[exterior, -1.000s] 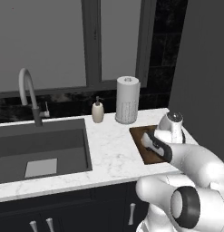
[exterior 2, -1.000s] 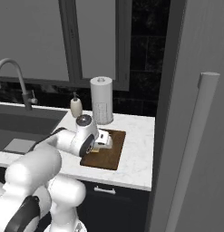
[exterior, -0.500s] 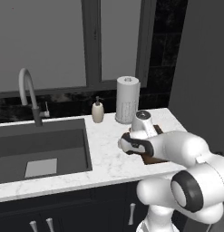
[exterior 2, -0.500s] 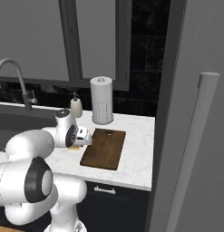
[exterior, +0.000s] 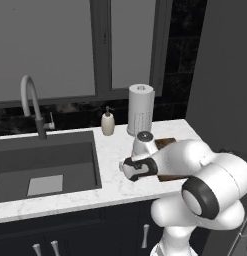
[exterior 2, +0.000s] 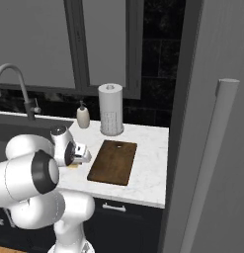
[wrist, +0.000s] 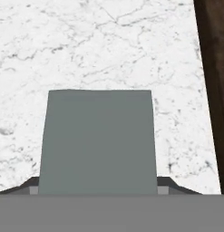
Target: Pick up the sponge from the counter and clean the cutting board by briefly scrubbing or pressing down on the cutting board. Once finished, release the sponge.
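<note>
Since 0.5 s ago, arm has swung further left off the dark brown wooden cutting board (exterior 2: 112, 161) and lowered over the white marble-look counter (exterior: 112, 150), between board and dark grey sink basin (exterior: 45, 165). Two-finger gripper (exterior 2: 79, 154) now points down just left of the board. Small rectangular sponge with grey-green scouring top (wrist: 99, 142) is held between the fingers over the marble; a sliver of its yellow body shows under the wrist in the right base view. Board edge runs along the right of the hand view. Finger state: closed on the sponge. Paper towel roll (exterior: 140, 109) and soap dispenser (exterior: 108, 122) stand behind.
</note>
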Motion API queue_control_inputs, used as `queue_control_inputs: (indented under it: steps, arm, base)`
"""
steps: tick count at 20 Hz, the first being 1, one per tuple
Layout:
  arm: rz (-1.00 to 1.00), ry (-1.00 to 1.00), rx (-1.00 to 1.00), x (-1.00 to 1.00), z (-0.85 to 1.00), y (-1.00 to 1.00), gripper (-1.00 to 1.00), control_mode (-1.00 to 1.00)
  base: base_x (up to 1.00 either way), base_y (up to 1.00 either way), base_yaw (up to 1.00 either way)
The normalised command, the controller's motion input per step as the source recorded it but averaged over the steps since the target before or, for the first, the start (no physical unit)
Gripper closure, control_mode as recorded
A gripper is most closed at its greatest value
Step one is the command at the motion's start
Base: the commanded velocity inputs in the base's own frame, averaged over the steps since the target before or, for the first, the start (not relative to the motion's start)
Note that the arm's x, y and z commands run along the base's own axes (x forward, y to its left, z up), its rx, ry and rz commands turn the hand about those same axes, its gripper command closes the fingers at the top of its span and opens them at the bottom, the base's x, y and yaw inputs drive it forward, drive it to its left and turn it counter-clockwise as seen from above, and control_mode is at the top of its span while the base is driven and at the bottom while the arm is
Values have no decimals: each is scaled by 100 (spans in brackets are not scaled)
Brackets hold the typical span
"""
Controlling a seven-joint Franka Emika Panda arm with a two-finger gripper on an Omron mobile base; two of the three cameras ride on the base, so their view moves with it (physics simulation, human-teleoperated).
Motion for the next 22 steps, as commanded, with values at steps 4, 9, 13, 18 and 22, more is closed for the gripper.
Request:
queue_control_inputs:
  steps: [4, 9, 13, 18, 22]
  arm:
    - [0, 0, 0, 9, -22, 0, 100, -100]
    - [0, 0, 0, 1, -2, 0, -100, -100]
    - [0, 0, 0, 0, 0, 0, -100, -100]
    - [0, 0, 0, 0, 1, 0, -100, -100]
    - [0, 0, 0, 0, 8, 0, -100, -100]
  base:
    - [0, 0, 0]
    - [0, 0, 0]
    - [0, 0, 0]
    - [0, 0, 0]
    - [0, 0, 0]
